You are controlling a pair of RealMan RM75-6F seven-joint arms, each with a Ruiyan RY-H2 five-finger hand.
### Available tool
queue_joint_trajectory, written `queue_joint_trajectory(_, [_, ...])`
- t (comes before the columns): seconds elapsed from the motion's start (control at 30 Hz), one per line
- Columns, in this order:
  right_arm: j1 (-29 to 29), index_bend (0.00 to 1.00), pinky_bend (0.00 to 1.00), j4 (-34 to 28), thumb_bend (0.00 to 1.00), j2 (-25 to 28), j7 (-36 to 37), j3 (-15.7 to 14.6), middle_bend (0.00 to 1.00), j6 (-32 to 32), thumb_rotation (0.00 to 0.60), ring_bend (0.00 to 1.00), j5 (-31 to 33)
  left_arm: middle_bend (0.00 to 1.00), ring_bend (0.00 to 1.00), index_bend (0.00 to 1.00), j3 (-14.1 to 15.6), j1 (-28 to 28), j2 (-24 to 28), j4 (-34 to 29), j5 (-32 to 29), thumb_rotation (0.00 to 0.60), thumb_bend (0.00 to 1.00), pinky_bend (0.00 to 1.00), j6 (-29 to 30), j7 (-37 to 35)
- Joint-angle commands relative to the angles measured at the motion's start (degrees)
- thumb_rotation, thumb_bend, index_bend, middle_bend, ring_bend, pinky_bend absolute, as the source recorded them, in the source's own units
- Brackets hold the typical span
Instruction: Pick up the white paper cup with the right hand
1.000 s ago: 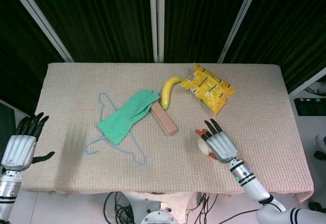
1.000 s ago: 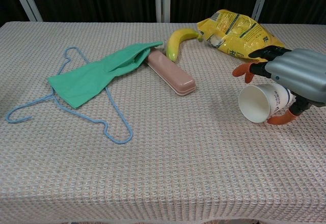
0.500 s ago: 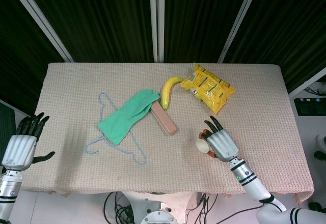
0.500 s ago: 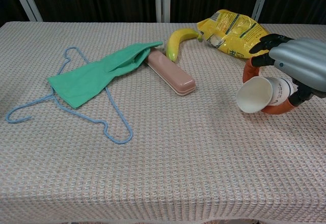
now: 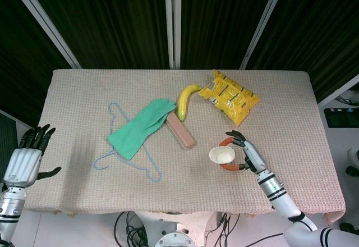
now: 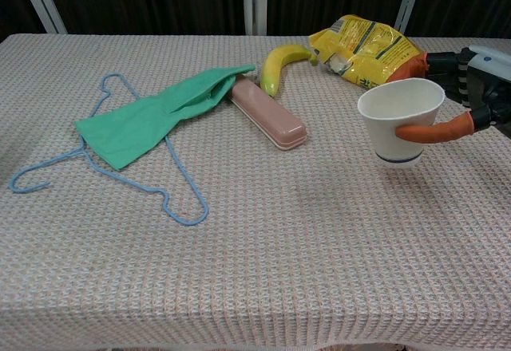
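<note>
While fingers curl round it, right hand holds white paper cup upright.

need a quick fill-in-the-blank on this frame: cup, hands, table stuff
1. The right hand holds the white paper cup with its opening facing ____.
2. The green glove lies partly over the blue ____.
3. The banana lies beside the ____ snack bag.
4. The left hand holds ____.

Missing words: up; hanger; yellow; nothing
</note>
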Motion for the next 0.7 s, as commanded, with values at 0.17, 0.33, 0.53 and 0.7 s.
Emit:
queue_joint_trajectory(0.17, [0.1, 0.47, 0.00, 10.2, 0.08, -2.9, 13.9, -2.1, 0.45, -3.0, 0.600, 0.10, -1.9, 0.00, 0.00, 0.02, 0.1, -0.1, -0.2, 0.2, 0.0, 0.600, 0.06, 0.00, -0.2, 0.1])
queue_joint_trajectory(0.33, [0.2, 0.46, 0.00, 12.4, 0.08, -3.7, 13.9, -3.0, 0.41, -2.5, 0.600, 0.07, -3.4, 0.00, 0.00, 0.02, 0.1, -0.1, -0.2, 0.2, 0.0, 0.600, 0.06, 0.00, -0.2, 0.1])
queue_joint_trajectory(0.53, [0.2, 0.02, 0.00, 13.5, 0.06, -3.0, 11.8, -4.6, 0.20, -0.6, 0.600, 0.00, -6.1, 0.00, 0.00, 0.02, 0.1, 0.0, -0.2, 0.2, 0.1, 0.600, 0.06, 0.00, 0.0, 0.1])
queue_joint_trajectory(0.7, [-2.1, 0.00, 0.00, 13.7, 0.01, -1.8, 4.3, -5.2, 0.02, 6.3, 0.600, 0.00, -8.7, 0.00, 0.00, 0.02, 0.1, 0.0, -0.2, 0.1, 0.3, 0.600, 0.06, 0.00, 0.2, 0.0])
